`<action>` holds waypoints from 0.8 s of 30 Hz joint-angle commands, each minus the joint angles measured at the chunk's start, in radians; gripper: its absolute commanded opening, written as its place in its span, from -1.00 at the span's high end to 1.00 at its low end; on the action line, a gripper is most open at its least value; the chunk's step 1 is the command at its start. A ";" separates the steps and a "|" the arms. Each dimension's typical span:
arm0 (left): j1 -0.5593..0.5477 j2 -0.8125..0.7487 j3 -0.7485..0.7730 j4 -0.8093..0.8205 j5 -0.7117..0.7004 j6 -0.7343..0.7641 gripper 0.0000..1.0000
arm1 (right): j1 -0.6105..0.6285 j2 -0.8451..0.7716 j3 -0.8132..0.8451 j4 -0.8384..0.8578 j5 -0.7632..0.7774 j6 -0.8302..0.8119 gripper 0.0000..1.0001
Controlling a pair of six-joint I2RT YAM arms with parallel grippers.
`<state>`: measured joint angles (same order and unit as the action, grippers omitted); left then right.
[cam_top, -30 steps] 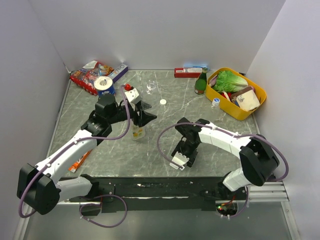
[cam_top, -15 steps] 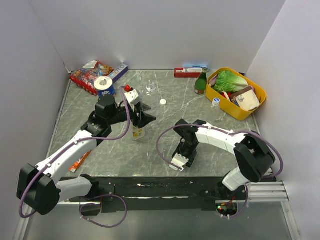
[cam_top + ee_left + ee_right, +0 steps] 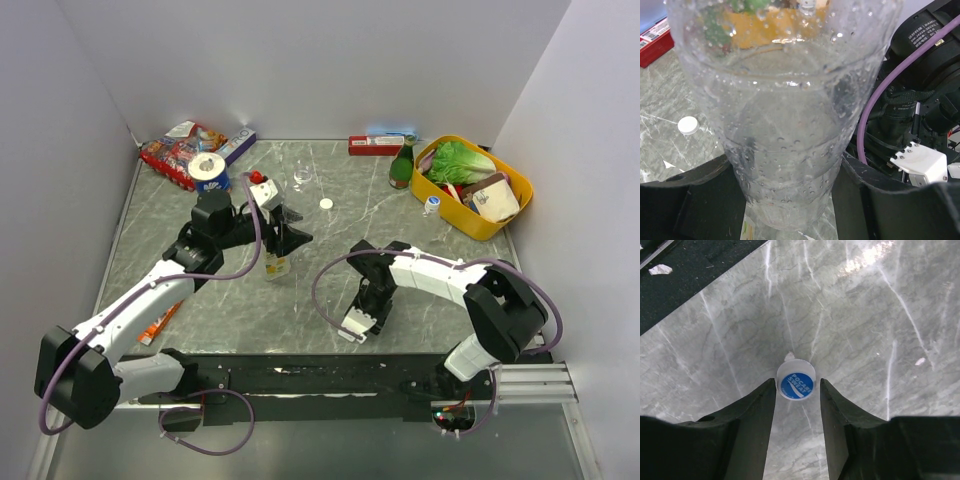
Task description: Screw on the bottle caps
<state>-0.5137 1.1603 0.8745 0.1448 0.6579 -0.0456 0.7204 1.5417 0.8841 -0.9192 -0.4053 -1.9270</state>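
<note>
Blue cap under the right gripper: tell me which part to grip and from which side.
Pinch the blue cap across its white side wall, coming straight down from above. It lies flat on the table, printed top up, round and too low for a sideways approach. The right gripper straddles it, one finger each side, so closing there should catch the wall.

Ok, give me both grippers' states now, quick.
Left gripper: shut on the clear bottle.
Right gripper: open, straddling the blue cap, not yet gripping it.
</note>
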 commanded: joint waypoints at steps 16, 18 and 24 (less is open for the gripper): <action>-0.002 0.025 -0.011 0.036 0.022 0.007 0.89 | 0.001 -0.015 0.007 -0.001 -0.006 0.100 0.45; -0.032 0.038 0.012 0.024 0.011 0.071 0.92 | -0.039 -0.073 0.030 -0.041 -0.021 0.151 0.53; -0.143 0.122 0.109 -0.022 0.000 0.233 0.98 | -0.148 -0.357 0.189 -0.283 -0.102 0.247 0.73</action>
<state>-0.5972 1.2469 0.9031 0.1135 0.6514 0.0658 0.6239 1.3808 0.9237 -1.0092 -0.4259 -1.7695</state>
